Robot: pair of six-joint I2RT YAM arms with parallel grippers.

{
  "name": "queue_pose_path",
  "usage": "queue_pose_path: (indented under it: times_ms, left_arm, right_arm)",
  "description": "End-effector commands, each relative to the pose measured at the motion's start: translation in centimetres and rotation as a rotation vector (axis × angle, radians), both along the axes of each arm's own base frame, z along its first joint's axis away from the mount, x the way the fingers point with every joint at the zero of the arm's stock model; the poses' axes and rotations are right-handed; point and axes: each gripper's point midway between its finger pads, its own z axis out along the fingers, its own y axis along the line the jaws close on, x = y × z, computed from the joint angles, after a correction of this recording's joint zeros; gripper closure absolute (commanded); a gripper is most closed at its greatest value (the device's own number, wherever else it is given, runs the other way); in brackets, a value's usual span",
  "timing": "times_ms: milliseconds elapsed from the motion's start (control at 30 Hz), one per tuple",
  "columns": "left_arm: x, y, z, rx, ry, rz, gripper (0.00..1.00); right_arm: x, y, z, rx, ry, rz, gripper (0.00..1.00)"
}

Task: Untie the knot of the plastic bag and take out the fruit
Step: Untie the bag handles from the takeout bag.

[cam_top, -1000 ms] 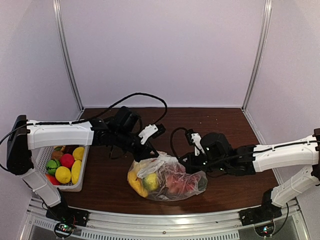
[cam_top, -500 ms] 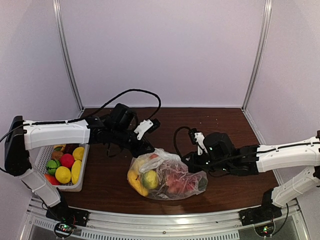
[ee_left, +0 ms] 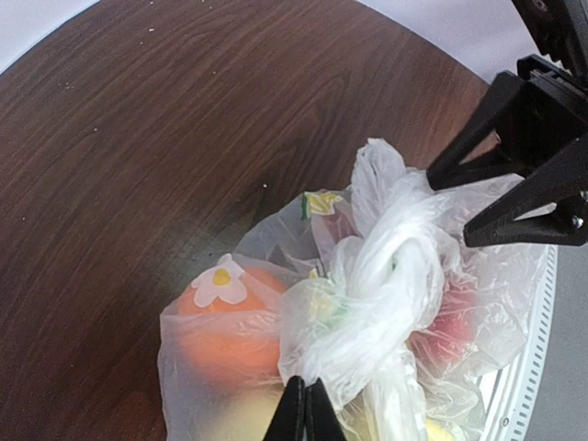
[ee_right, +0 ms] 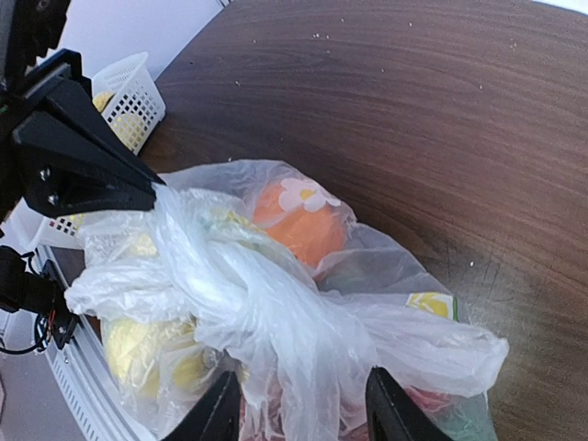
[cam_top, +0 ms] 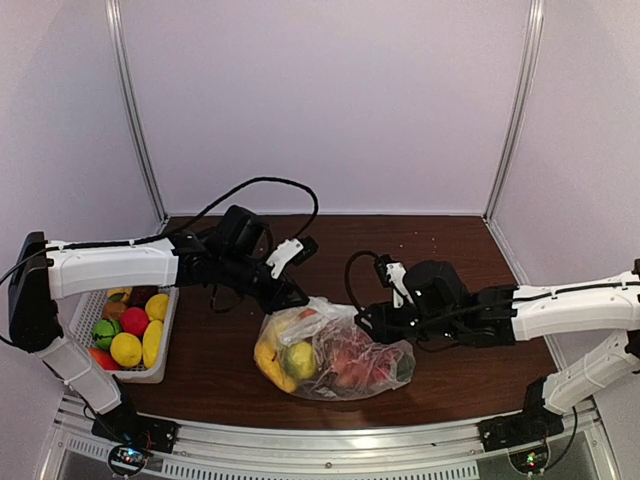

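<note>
The plastic bag (cam_top: pixel 375 365) lies near the table's front middle, with fruit inside: an orange (ee_right: pixel 303 230), yellow pieces (cam_top: pixel 268 365) and red ones. The knot (ee_left: pixel 395 266) is a white twisted tuft on top of the bag, also seen as the knot (ee_right: pixel 243 276) from the right wrist. My left gripper (cam_top: pixel 298 300) is shut, pinching a fold of the bag's plastic at its tip (ee_left: pixel 304 395) on the knot's left side. My right gripper (cam_top: pixel 363 323) stands open on the knot's right side, its fingers (ee_right: pixel 390 409) straddling a loose strand of plastic without pinching it.
A white slotted basket (cam_top: pixel 150 372) with several fruits stands at the left edge of the table. The dark wood table (cam_top: pixel 450 250) ends at a metal rail just in front of the bag. White walls enclose the back and sides.
My right gripper has opened and let go of the bag's plastic. My left gripper has shifted slightly back and left, still pinching the bag.
</note>
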Motion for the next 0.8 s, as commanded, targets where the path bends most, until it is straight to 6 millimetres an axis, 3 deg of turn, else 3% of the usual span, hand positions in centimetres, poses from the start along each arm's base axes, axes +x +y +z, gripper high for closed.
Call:
queue_pose_path:
  times_ms: [0, 167, 367, 500, 767]
  left_arm:
    - [-0.7, -0.7, 1.5, -0.061, -0.03, -0.068, 1.0]
    - [-1.0, -0.9, 1.4, -0.059, -0.03, -0.079, 1.0]
    - [-0.9, -0.9, 1.4, -0.053, -0.033, -0.075, 1.0]
    - [-0.7, -0.9, 1.4, -0.05, -0.036, -0.072, 1.0]
    - [-0.7, -0.8, 1.3, -0.048, -0.036, -0.071, 1.0]
  right_arm:
    - [0.9, 0.7, 1.6, 0.011, -0.01, -0.001, 0.47]
    - [2.1, 1.2, 1.5, 0.01, 0.005, -0.006, 0.37]
    - [2.4, 2.5, 0.7, 0.001, 0.035, 0.03, 0.36]
    - [2.4, 3.0, 0.5, 0.007, 0.042, 0.043, 0.41]
    - [2.4, 3.5, 0.0, 0.011, 0.055, 0.055, 0.62]
